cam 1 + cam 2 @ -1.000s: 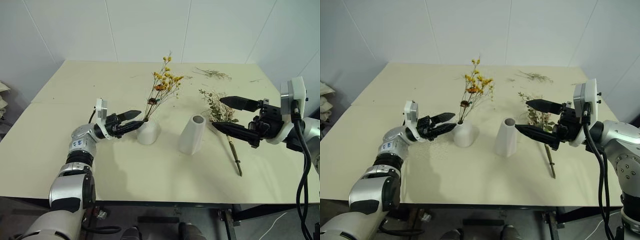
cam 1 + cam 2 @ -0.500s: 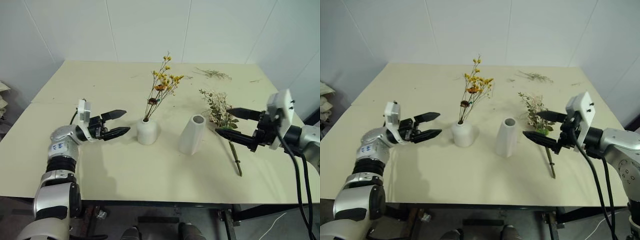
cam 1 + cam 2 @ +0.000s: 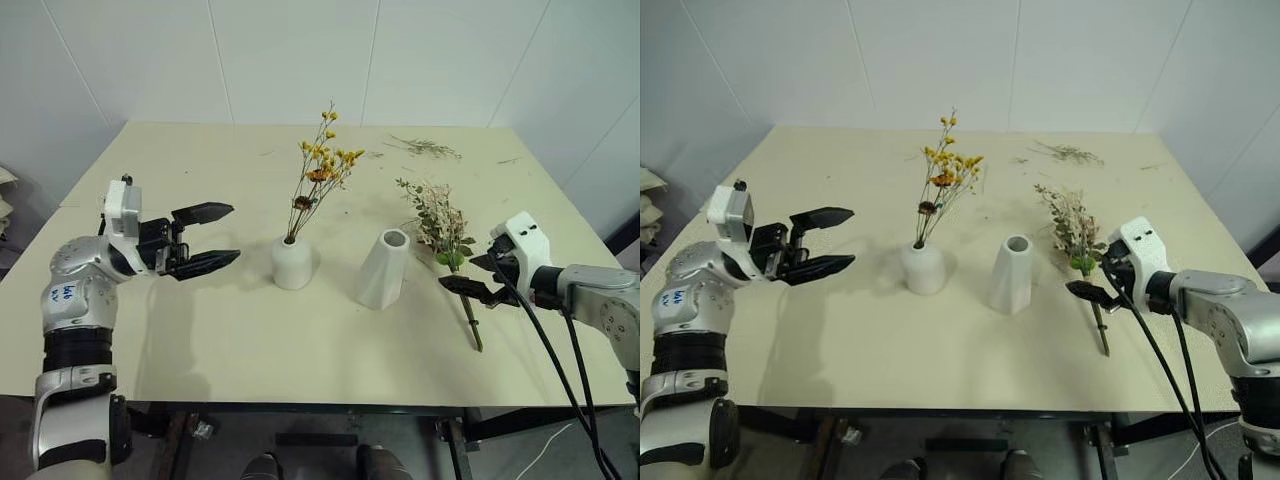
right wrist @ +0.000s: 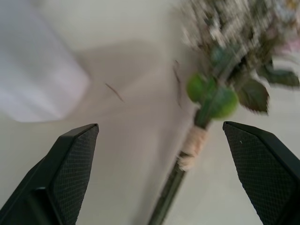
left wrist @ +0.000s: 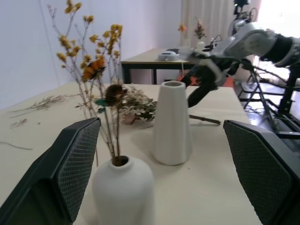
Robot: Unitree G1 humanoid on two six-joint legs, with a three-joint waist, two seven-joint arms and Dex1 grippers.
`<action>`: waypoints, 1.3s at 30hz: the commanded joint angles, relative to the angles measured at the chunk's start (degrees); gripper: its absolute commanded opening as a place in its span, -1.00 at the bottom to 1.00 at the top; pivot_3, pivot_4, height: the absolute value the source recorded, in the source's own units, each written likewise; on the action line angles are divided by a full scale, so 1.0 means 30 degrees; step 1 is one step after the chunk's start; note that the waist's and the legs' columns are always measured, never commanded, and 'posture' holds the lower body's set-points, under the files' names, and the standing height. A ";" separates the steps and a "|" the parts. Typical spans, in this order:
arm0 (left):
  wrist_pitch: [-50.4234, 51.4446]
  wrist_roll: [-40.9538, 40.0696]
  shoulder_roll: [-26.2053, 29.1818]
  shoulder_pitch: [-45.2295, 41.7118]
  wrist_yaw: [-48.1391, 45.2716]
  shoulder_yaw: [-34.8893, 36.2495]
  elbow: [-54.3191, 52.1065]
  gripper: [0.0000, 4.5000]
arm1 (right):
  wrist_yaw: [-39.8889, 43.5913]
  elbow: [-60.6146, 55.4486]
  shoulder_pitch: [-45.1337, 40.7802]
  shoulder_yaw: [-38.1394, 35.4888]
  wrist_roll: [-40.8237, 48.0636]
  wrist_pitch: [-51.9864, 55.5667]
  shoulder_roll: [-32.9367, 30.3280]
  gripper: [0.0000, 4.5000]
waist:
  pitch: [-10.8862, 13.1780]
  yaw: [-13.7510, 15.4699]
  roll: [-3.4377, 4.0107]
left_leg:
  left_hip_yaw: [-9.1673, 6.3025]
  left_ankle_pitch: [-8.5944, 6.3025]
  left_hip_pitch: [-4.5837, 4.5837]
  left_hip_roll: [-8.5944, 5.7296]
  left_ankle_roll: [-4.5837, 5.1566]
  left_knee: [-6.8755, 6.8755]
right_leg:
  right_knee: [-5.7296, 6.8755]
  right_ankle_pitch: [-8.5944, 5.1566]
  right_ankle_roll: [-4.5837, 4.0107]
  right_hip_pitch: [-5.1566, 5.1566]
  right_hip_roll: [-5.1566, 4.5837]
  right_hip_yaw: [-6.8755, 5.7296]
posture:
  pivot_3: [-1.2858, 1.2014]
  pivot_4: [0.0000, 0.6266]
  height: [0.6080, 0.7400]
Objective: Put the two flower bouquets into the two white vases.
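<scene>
On the pale cream matte tabletop (image 3: 250,340) in front of you stand two matte white vases: a short, rounded, dome-shaped vase (image 3: 294,263) with a small hole at its top, and beside it, apart, a taller tapered cone vase (image 3: 383,268) with a wider round mouth. The slim dried bunch of small yellow-orange blooms on thin brown stems (image 3: 322,170) stands upright in the dome vase, its stems wiry and branching. The cone vase holds nothing. The bushy bunch of green-beige foliage (image 3: 440,220) lies flat on the tabletop to the right of the cone vase, its thick dark stem (image 3: 470,322) pointing toward you, with a pale band wrapped round the stem below a few smooth green leaves. Thin loose greenish sprigs (image 3: 428,147) lie near the far edge. Your left tool (image 3: 212,236) hovers well left of the dome vase, its two black cross-hatched fingers spread wide and holding nothing. Your right tool (image 3: 478,277) sits low over the bushy bunch's stem, fingers likewise apart, gripping nothing. Blue handwriting on the left forearm is too small to read.
</scene>
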 commanded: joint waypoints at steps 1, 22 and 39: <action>0.1268 -0.1043 0.0736 0.0443 -0.0849 -0.0242 -0.1795 0.99 | -0.0626 0.0825 -0.1136 0.0580 -0.0785 0.1463 0.0169 1.00 | 0.0000 -0.0001 0.0000 | -0.0001 0.0000 0.0000 0.0000 0.0000 0.0001 | 0.0000 -0.0002 -0.0003 -0.0001 0.0003 -0.0001 | 0.03 -0.52 1.00; 0.5200 -0.2913 0.1364 0.3920 0.5077 0.0419 -0.8556 1.00 | -0.0487 0.3076 -0.3002 0.1904 -0.2854 0.2260 0.1594 0.76 | 0.0003 -0.0072 0.0005 | 0.0004 -0.0003 -0.0003 0.0006 0.0004 -0.0032 | -0.0024 -0.0008 -0.0013 -0.0016 0.0006 -0.0001 | 0.03 -0.52 1.00; 0.6100 -0.3715 0.1454 0.4375 0.6984 0.0107 -0.9759 1.00 | -0.1251 0.1703 -0.2328 -0.0175 -0.3005 0.1952 0.2563 -0.96 | 0.0003 -0.0050 0.0005 | 0.0007 -0.0004 -0.0005 0.0003 0.0005 -0.0038 | -0.0039 -0.0008 -0.0012 -0.0014 0.0006 0.0000 | 0.03 -0.52 1.00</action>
